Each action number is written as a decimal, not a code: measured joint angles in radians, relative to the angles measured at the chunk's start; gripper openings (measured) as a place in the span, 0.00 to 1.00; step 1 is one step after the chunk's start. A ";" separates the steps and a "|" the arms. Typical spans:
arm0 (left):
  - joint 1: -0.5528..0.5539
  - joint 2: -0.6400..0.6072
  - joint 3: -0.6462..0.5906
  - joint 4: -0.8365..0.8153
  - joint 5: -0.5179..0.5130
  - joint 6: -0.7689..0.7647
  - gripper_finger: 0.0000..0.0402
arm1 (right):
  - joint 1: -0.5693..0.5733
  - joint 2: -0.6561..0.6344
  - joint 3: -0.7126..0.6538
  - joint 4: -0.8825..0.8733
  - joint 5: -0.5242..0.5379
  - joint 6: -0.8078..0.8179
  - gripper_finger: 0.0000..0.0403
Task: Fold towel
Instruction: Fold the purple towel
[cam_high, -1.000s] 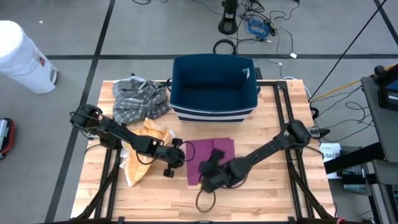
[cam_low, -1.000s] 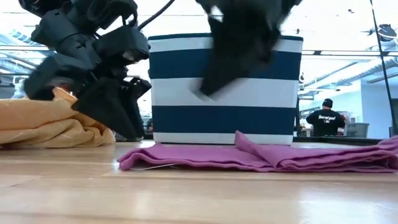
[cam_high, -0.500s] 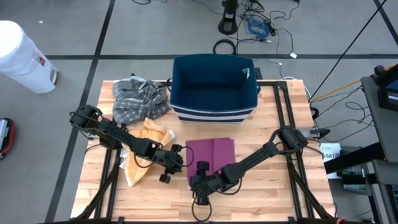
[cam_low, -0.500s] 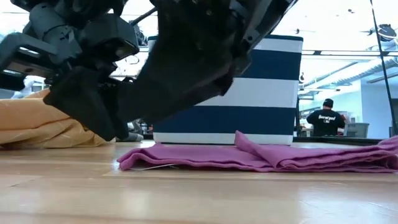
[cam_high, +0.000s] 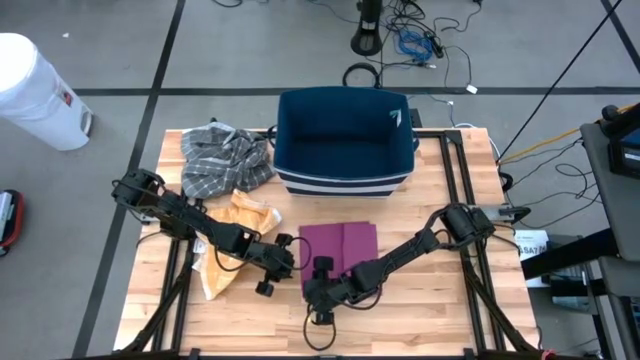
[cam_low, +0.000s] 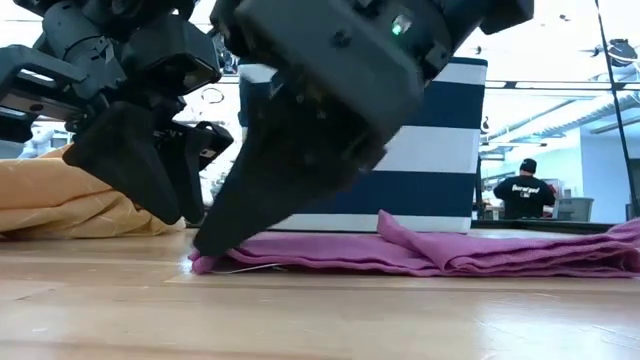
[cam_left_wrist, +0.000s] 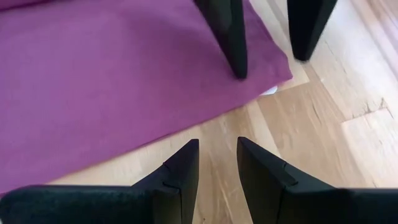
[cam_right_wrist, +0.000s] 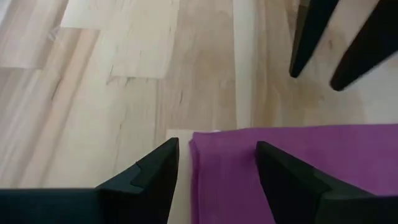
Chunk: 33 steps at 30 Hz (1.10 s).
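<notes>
The purple towel (cam_high: 345, 245) lies folded flat on the wooden table, with a raised crease (cam_low: 400, 232) near its middle. My right gripper (cam_right_wrist: 217, 152) is open and low at the towel's near left corner (cam_right_wrist: 208, 146): one finger stands over the cloth, the other over bare wood. In the low view its tip (cam_low: 210, 240) reaches down to that corner. My left gripper (cam_left_wrist: 216, 146) hovers open by a narrow gap over bare wood just left of the towel's edge (cam_left_wrist: 205, 115), with nothing between its fingers. My right gripper comes slanting down from the table's right at the towel's near left corner (cam_left_wrist: 273, 68). One finger (cam_left_wrist: 233, 50) is over the cloth and one (cam_left_wrist: 308, 31) beyond the edge. Whether they touch the towel I cannot tell.
A blue and white striped basket (cam_high: 345, 140) stands behind the towel. A grey plaid cloth (cam_high: 225, 155) and a yellow cloth (cam_high: 235, 240) lie at the left, under and behind my left arm. A person (cam_low: 520, 190) stands far off in the room.
My right gripper has come down and toward the table's near left, from above the towel to its near left corner, rolling its wrist on the way. The towel has stayed where it was.
</notes>
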 joint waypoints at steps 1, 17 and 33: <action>0.000 0.000 0.000 0.000 0.001 0.000 0.29 | 0.000 0.001 -0.001 -0.008 0.002 -0.003 0.50; -0.016 0.000 0.000 0.051 0.003 0.053 0.29 | 0.007 -0.023 0.000 -0.075 0.191 0.032 0.01; 0.000 0.000 0.000 0.254 -0.119 0.111 0.29 | 0.156 -0.141 0.001 -0.320 0.528 0.414 0.00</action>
